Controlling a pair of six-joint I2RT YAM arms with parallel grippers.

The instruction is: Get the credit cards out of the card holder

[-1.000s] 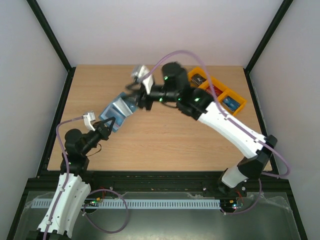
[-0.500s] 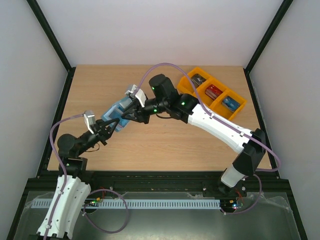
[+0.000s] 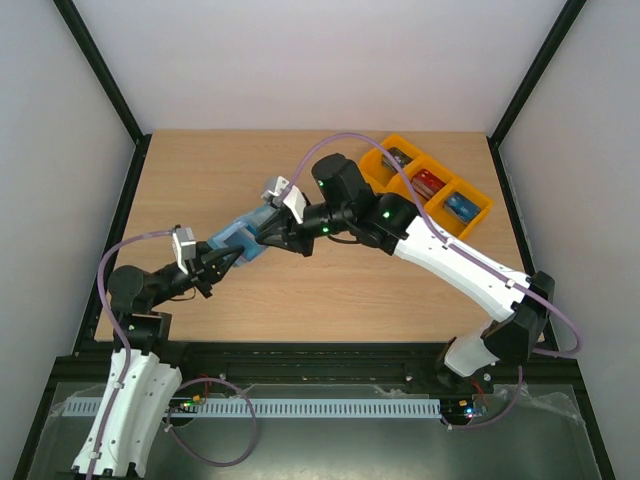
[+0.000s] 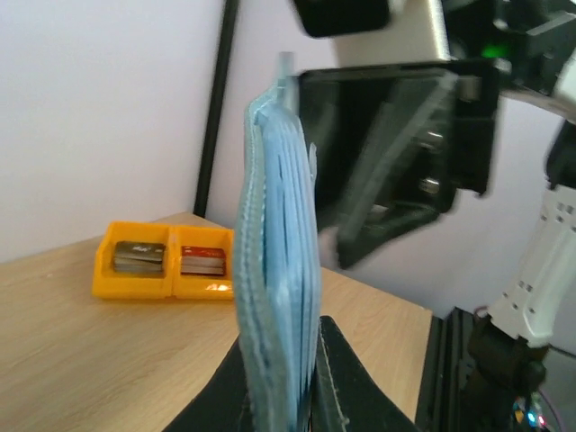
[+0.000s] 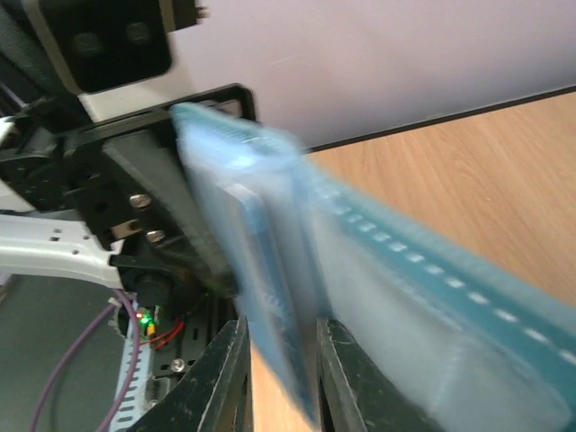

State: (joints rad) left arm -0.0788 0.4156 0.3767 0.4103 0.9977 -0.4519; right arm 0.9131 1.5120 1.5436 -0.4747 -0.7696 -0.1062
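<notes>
A snag looms: if the right gripper (image 5: 279, 360) pinches part of the teal card holder (image 4: 274, 252) along with the blue credit card (image 5: 270, 261), a pull could drag the holder out of our left gripper (image 4: 286, 364), or the card could slip free. We hold the holder upright above the bench (image 3: 340, 300), left fingers (image 4: 346, 387) clamped tight on its lower edge. The right fingers (image 5: 223, 387) stand nearly together astride the card at the holder's far edge; whether they grip, we cannot tell.

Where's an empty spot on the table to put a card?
The far-left table corner, behind the card holder, is bare; so is the near-middle strip. Crowded where the left gripper and right gripper meet on the card holder, and by the orange tray far right.
</notes>
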